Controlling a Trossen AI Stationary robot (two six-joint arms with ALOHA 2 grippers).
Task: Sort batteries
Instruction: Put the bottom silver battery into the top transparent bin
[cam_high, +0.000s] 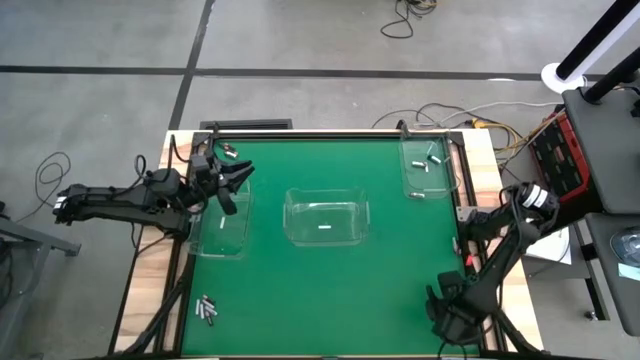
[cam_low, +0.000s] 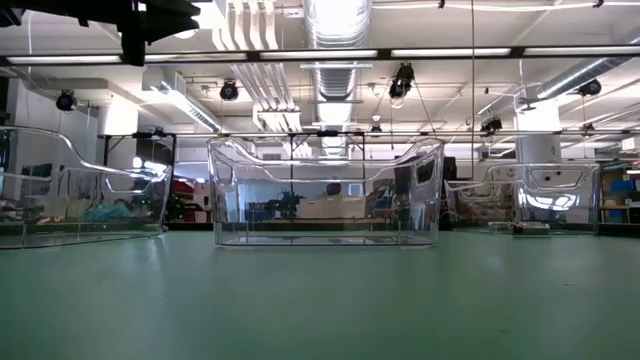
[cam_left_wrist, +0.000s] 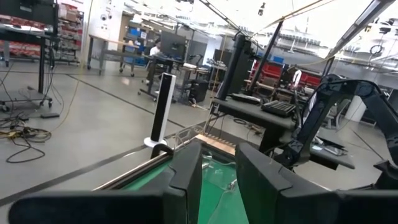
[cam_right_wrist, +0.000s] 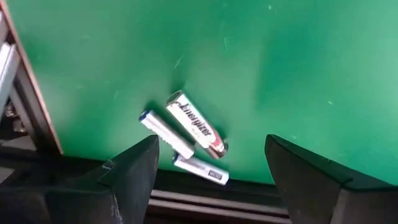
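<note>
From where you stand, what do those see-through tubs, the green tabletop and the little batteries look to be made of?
The middle tub looks like clear, glossy hard plastic: the room shows through it and ceiling lights glint on its rim. The tabletop seems a matte green mat, perhaps felt or rubber, without glare. The batteries look metal-cased with shiny printed wrappers, one black and silver, two silvery.

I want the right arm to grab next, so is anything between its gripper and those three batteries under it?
Nothing visible. The right gripper is open above the three batteries, which lie on bare green mat near the table's edge rail.
</note>
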